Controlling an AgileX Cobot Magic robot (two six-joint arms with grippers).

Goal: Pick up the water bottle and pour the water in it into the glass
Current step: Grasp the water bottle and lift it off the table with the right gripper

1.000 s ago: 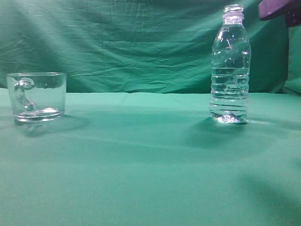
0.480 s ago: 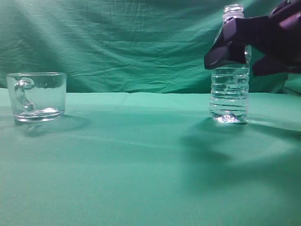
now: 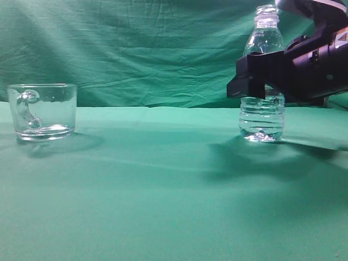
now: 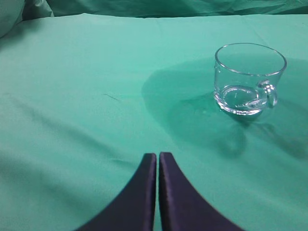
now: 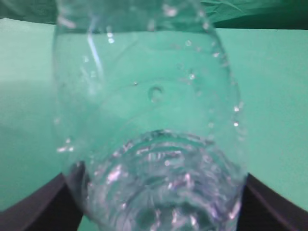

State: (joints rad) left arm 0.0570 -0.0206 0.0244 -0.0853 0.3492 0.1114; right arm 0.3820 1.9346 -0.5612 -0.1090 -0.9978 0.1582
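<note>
The dark right gripper point(image 3: 255, 81) is closing around a clear ribbed plastic water bottle point(image 3: 262, 117) standing on green cloth point(image 3: 163, 185); the left gripper point(image 4: 158, 163) is clenched empty.

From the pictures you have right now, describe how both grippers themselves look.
The right gripper is dark purple-black and blocky, with an angular, wedge-like finger; its body carries a small white label with a red triangle, and a pale panel shows on top. The left gripper shows two smooth, dark purple-black fingers that curve and taper to narrow tips. No cables or sleeves are visible.
</note>
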